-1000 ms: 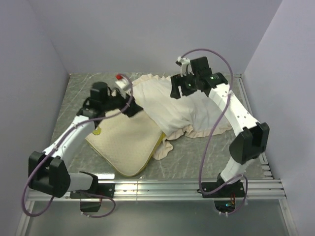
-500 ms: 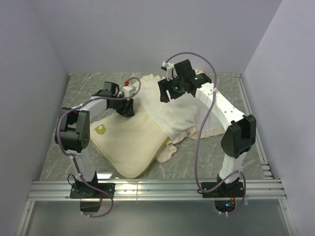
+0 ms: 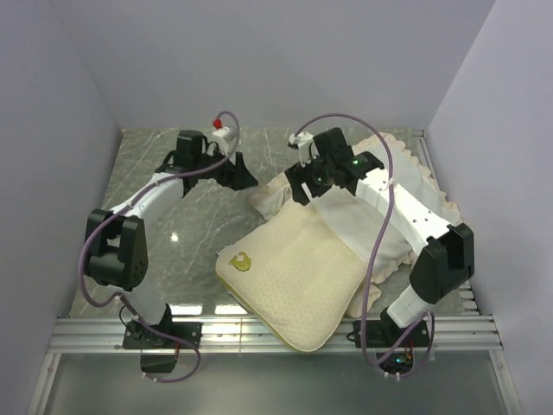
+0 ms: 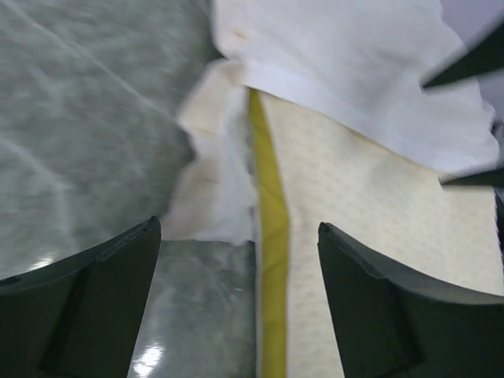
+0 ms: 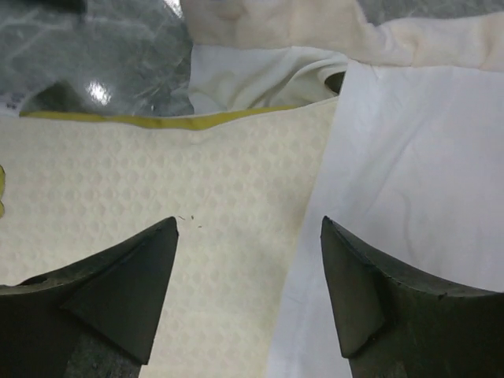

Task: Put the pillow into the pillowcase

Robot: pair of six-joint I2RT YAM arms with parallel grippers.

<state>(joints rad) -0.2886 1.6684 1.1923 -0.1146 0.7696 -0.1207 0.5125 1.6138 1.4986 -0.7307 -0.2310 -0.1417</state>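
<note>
There were two arms, two grippers, one pillow and one pillowcase on one grey table. On the left, the left gripper hung over the far part of the table, its jaws spread wide with nothing between them. Its wrist view showed the left gripper above the meeting of bare table, the pillowcase's ruffled trim and the pillow's single yellow edge band. The pillow lay in the near middle of the table, one round yellow mark near its left corner and its near corner over the rail. To its right, the right gripper hovered above the pillow's far edge, jaws also wide and empty. In its wrist view the right gripper sat over the pillow where the white cloth overlapped it. The pillowcase covered the pillow's far right part and spread right under the right arm. Whether the pillow sat inside it could not be told.
</note>
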